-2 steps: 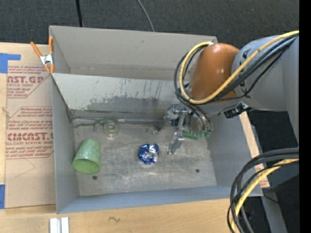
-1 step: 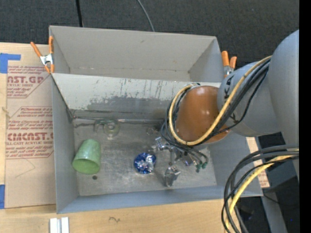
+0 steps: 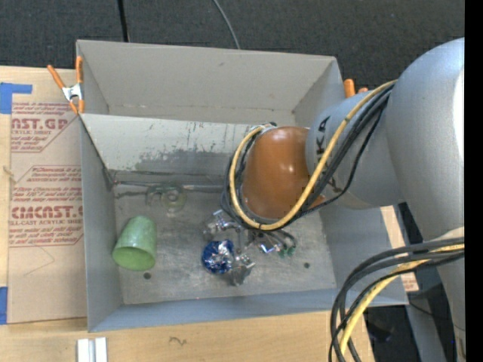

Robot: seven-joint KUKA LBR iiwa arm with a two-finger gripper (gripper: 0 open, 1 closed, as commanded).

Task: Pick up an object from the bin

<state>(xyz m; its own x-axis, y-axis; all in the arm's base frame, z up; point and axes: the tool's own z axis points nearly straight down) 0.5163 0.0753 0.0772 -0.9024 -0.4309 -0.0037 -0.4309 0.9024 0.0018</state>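
Observation:
My gripper (image 3: pixel 240 265) is low over the middle of the bin floor, under the orange-brown wrist cover. A small blue, shiny, crumpled thing (image 3: pixel 216 257) lies on the floor right beside the gripper, on its left, touching or almost touching the metal parts. Whether it sits between them I cannot tell. A light green plastic cup (image 3: pixel 136 243) lies on its side near the bin's left wall, well clear of the gripper.
A small clear, glassy thing (image 3: pixel 170 197) rests near the foot of the bin's back wall, left of the arm. The arm and its looped cables cover the bin's right part.

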